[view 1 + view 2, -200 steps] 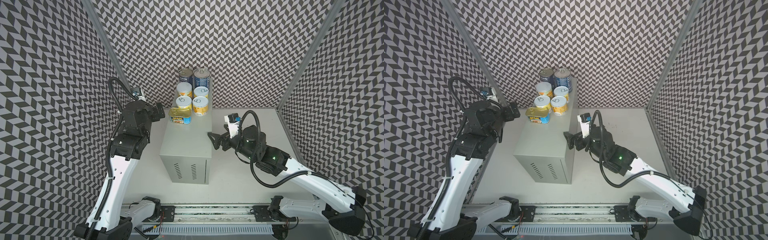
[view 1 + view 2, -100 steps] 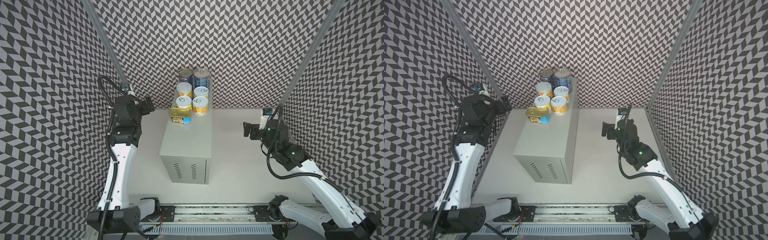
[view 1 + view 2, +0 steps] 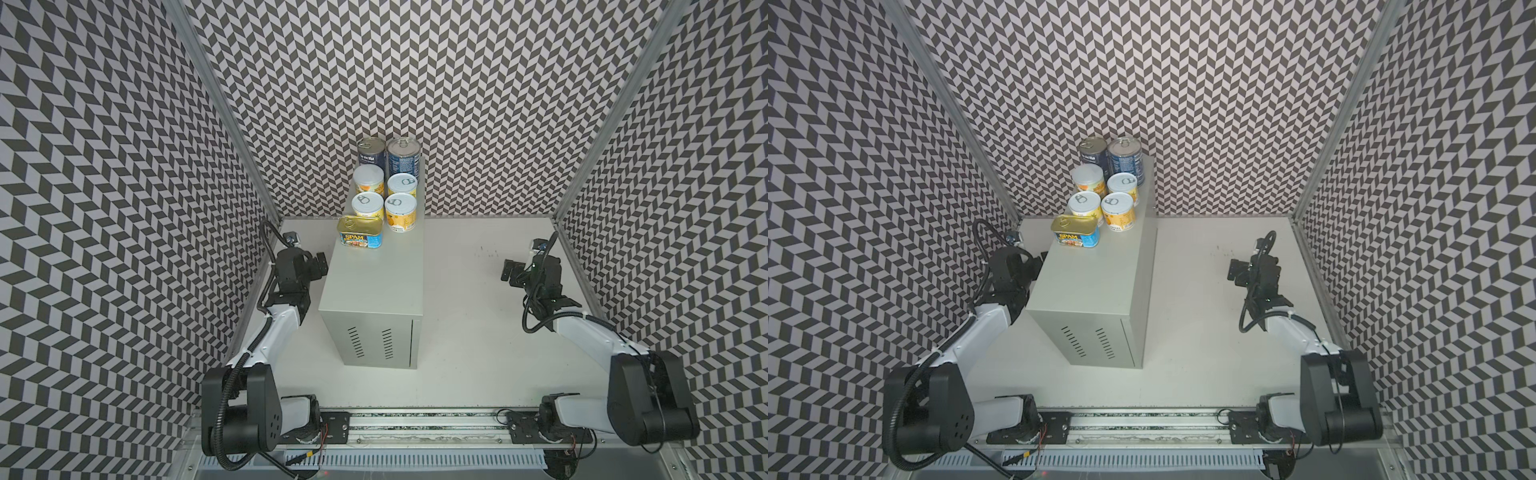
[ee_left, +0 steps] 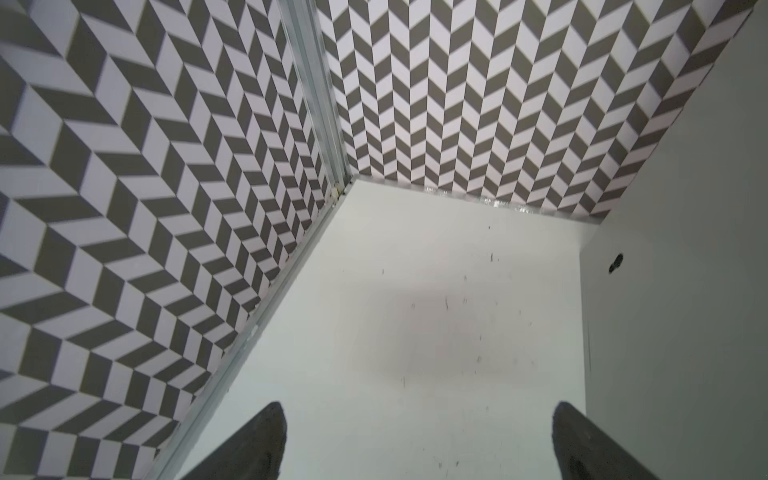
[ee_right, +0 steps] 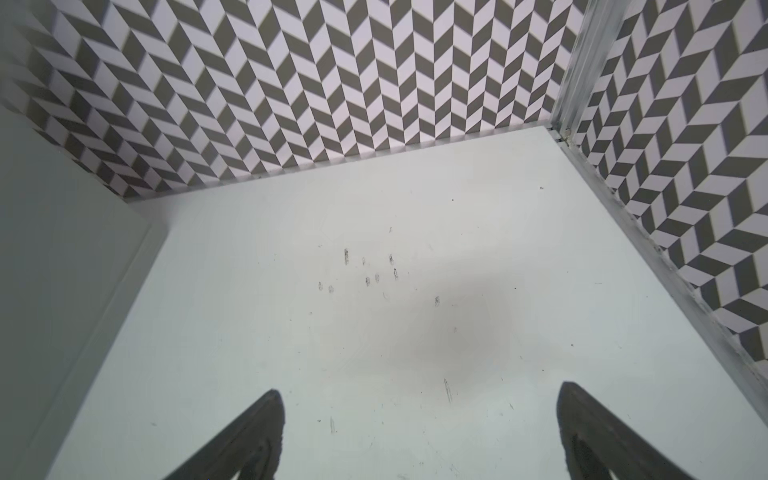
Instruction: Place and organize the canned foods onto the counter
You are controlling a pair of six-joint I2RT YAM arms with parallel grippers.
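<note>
Cans, seven in all, stand grouped at the far end of the bench (image 3: pixel 374 286), a tall grey metal box with vent slits on its front, seen in both top views. At the very back, against the patterned wall (image 3: pixel 478 104), are two tall blue cans (image 3: pixel 371 154) side by side. In front of them, four short yellow fruit cans (image 3: pixel 400 212) form two rows of two, all upright and close together. Nearest the camera, a SPAM tin (image 3: pixel 360 232) lies flat with its gold top up, just in front of the left-hand fruit can (image 3: pixel 367 206).

The left hand (image 3: pixel 322 265) hangs just beside the left wall of the bench, near its top edge and a little nearer the camera than the SPAM tin. In the left wrist view its fingers (image 4: pixel 266 440) are spread wide apart over the white surface (image 4: pixel 436 324), one of them close alongside the grey side of the bench (image 4: pixel 673 291); whether it touches cannot be told.

The right hand (image 3: pixel 510 272) is well apart from the bench, out over the white surface on the right side. Its fingers (image 5: pixel 257 432) are likewise spread wide, with only the scuffed surface between them.
</note>
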